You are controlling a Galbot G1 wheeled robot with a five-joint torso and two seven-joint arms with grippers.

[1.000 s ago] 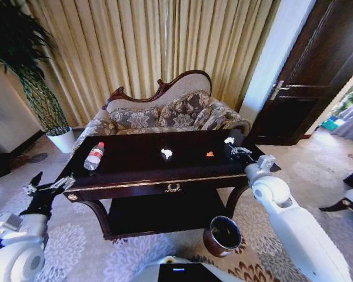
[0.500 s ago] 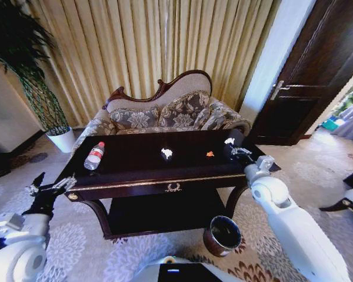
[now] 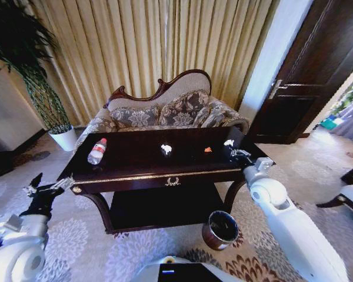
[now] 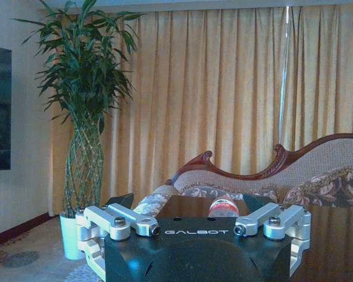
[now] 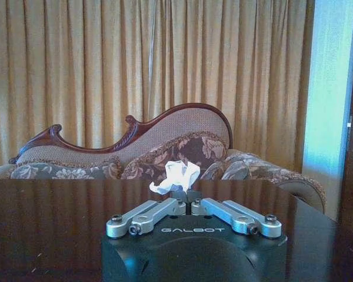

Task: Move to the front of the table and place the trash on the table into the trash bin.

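The robot stands square to the front of the table (image 3: 135,176), close enough for both arms to reach its top, with the bin (image 3: 212,239) on the carpet just before the table's right leg, under the right arm, so a short swing back and down should bring anything lifted over its mouth. The right gripper (image 3: 229,148) is out over the right end of the table, jaws drawn together on a white tissue (image 5: 176,174) that sticks up from between the tips; it seems pinched by one edge, which suits so light a thing, though it could slip loose on the way. Just beside that gripper, toward the middle, lies the orange scrap (image 3: 207,150); the wad (image 3: 166,149) sits near the centre and the bottle (image 3: 96,151) lies on its side at the left end, cap toward the sofa (image 3: 165,111). The left gripper (image 3: 50,185) is held raised off the table's left front corner, jaws spread wide and holding nothing, aimed along the table toward the bottle, probably waiting there because that is the item on its side.
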